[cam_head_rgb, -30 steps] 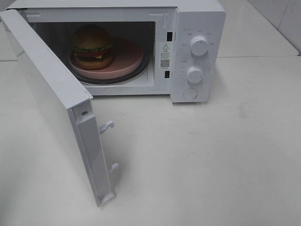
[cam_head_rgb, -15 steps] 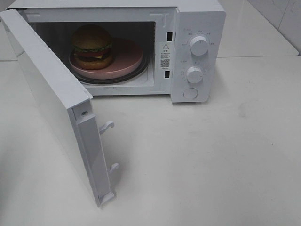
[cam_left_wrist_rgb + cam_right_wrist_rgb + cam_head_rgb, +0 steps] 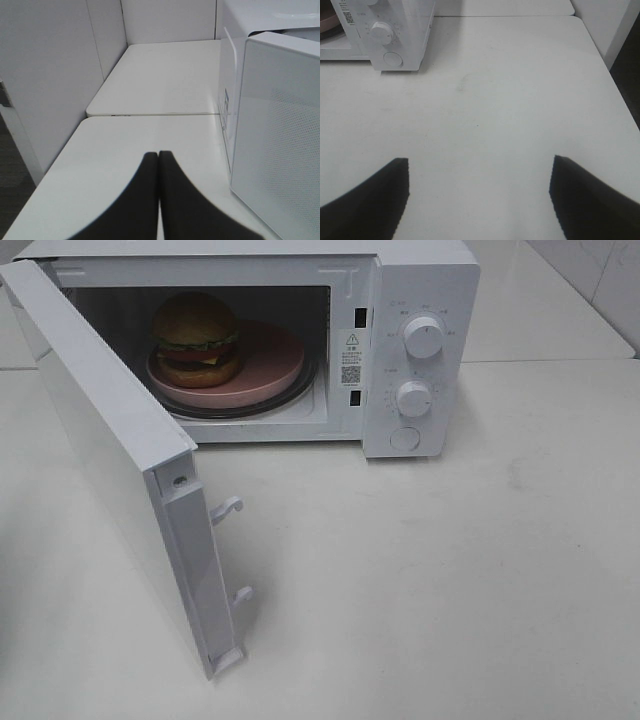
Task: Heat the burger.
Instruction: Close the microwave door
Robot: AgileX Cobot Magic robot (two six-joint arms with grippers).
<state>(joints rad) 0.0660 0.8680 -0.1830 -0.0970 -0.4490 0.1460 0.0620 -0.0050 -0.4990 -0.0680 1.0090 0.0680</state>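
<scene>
Burger [image 3: 196, 338] on plate [image 3: 275, 365] in microwave [image 3: 425, 280], door [image 3: 100, 430] open. L hand [image 3: 158, 154] closed, empty; R hand [image 3: 477, 160] open.

My black left gripper [image 3: 158, 155] has its jaws pressed tight together, tip to tip; my black right gripper [image 3: 479, 159] hangs with jaws spread wide, gripping nothing.

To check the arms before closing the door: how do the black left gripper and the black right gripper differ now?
The black left gripper has its jaws shut together; the black right gripper has them wide apart. The left gripper looks along the outer face of the open white microwave door; the right gripper looks toward the white control panel with round knobs. Both are empty, above the white table.
</scene>
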